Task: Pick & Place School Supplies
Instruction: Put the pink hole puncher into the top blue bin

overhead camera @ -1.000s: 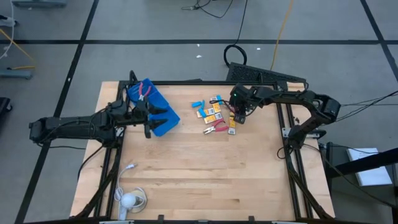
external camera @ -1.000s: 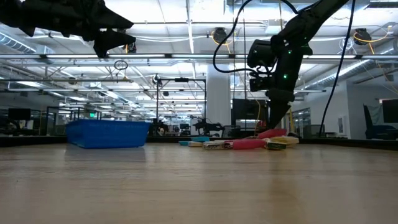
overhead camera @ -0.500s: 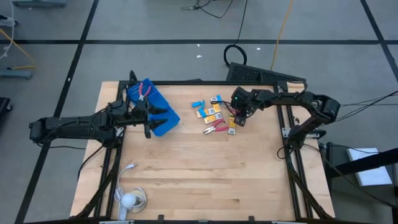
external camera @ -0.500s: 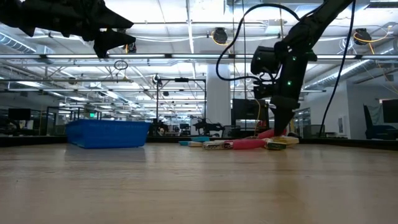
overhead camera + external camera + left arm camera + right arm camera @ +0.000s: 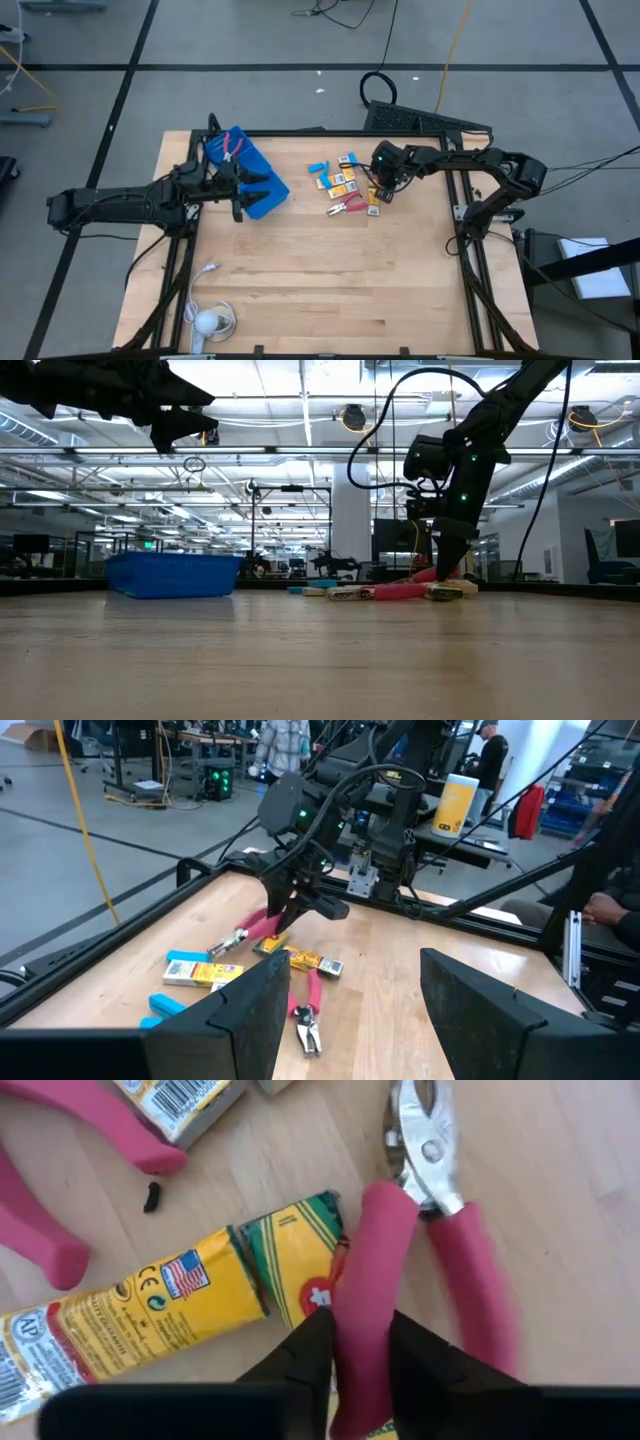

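My right jaws are closed on one pink handle of the pliers-style tool (image 5: pixel 425 1250); the right gripper (image 5: pixel 383 183) is down at the table on the right edge of the supply pile. In the right wrist view the fingers (image 5: pixel 300 1360) pinch that handle from both sides, with the metal head and the second handle splayed off to one side. The tool lies partly across a yellow crayon box (image 5: pixel 150 1320), touching it.

The left gripper (image 5: pixel 243 187) is partly open, holding nothing, and hovers over the blue tray (image 5: pixel 262 200) on the table's left side. One pink-handled tool (image 5: pixel 232 148) lies in the tray.

The other loose supplies sit just beside my right gripper: a second pink tool (image 5: pixel 347 208), yellow boxes (image 5: pixel 339 181) and light-blue pieces (image 5: pixel 317 167).

Handling call: the tool is stiff metal with rubbery grips, light but head-heavy. Gripping one handle only means the pivot can let the other handle swing, and the head will likely droop on lift. The grip material should resist slip. A hold nearer the pivot, or across both handles, would be steadier. There's also a risk the crayon box drags along, since it's light cardboard touching the tool.
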Motion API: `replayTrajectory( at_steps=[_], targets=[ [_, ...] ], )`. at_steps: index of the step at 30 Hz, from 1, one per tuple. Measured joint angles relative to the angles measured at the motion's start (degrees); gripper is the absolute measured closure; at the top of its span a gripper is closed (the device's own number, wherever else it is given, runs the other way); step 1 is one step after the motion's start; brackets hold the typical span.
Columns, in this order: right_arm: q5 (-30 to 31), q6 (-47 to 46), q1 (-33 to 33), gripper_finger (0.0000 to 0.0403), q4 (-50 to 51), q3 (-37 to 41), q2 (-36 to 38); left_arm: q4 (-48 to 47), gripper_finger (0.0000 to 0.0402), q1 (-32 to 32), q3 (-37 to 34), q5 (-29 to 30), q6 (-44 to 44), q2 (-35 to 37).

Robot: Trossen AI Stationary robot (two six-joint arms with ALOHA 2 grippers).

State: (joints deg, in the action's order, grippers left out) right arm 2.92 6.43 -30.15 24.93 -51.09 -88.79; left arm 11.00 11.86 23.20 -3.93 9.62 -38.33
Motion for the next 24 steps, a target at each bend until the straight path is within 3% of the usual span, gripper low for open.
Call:
replayTrajectory(
  at_steps=[9,16,24],
  targets=[
    [0.5,2.0,0.3,0.0363,-1.0,0.0,0.6,0.1,0.0172,0.0,0.0,0.0,-0.5,0.0],
    [4.8,1.8,2.2,0.0364,-4.4,0.1,2.9,0.2,0.0172,0.0,0.0,0.0,-0.4,0.0],
    [4.3,0.0,11.7,0.0363,-22.4,2.1,3.6,2.3,0.0172,0.1,0.0,6.0,-1.1,0.0]
  ],
)
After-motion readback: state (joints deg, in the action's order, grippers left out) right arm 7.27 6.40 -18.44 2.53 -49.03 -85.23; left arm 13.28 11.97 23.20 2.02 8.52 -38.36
